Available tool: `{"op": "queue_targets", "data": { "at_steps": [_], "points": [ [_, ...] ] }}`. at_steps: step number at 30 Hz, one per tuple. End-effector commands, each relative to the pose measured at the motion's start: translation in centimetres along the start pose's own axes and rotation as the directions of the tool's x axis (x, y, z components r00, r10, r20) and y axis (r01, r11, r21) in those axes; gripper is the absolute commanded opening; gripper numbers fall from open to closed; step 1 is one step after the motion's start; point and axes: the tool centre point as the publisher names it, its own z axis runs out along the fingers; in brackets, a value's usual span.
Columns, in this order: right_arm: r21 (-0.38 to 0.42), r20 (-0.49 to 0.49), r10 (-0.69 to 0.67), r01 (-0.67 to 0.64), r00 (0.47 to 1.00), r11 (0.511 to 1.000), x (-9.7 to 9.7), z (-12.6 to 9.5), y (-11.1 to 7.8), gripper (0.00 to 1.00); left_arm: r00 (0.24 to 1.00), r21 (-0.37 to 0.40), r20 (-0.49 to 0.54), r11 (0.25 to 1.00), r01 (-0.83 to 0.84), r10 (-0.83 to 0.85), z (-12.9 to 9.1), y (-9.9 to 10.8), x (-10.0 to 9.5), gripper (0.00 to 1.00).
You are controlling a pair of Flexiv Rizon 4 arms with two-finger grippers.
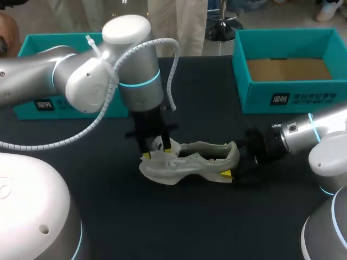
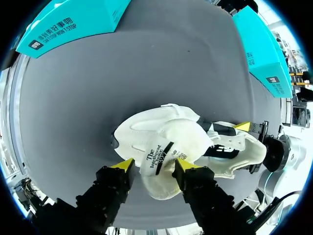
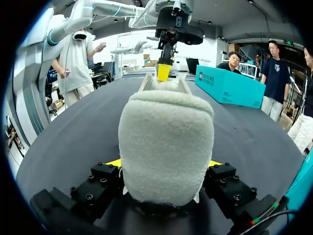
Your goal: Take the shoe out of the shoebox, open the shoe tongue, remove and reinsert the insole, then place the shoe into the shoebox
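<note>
Off-white with black trim, the shoe rests sole-down on the dark table, stretched between the two grippers. Its long axis runs straight from one gripper to the other: the heel sits in the right gripper and the toe points away from it, toward the left gripper.

In the right wrist view the heel is a rounded, fleecy-looking pad filling the space between the right gripper's fingers, which press on it from both sides. The left gripper hangs over the front of the shoe, its fingers parting around the tongue, which is lifted up out of the opening and carries dark print. Ahead of that gripper the smooth, pale toe shows.

An open teal box with a brown floor stands well beyond the right gripper. A second teal box stands beyond the left arm.
</note>
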Motion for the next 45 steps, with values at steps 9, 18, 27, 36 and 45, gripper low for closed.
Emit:
{"op": "queue_targets", "data": {
  "at_steps": [9,18,27,36,45],
  "points": [
    [0.004,0.002,0.0,0.0,1.0,1.0,0.0,0.2,0.0,0.0,0.982,0.017,-0.041,0.983,-0.181,0.182,-2.6,0.3,1.2,1.0],
    [0.004,0.002,0.0,0.0,1.0,1.0,0.0,0.2,0.0,0.0,0.77,0.007,0.011,0.77,-0.638,0.638,-3.9,-0.6,3.4,1.0],
    [0.004,0.002,0.0,0.0,1.0,1.0,0.0,0.2,0.0,0.0,0.307,0.016,0.027,0.306,-0.952,0.951,-4.9,-1.9,4.3,1.0],
    [0.004,0.002,0.0,0.0,1.0,1.0,0.0,0.2,0.0,0.0,-0.108,0.002,0.128,-0.109,-0.994,0.986,-5.9,-0.8,4.9,1.0],
    [0.004,0.002,0.0,0.0,1.0,1.0,0.0,0.2,0.0,0.0,-0.051,-0.009,0.161,-0.05,-0.999,0.986,-6.2,-0.9,5.3,1.0]
  ]
}}
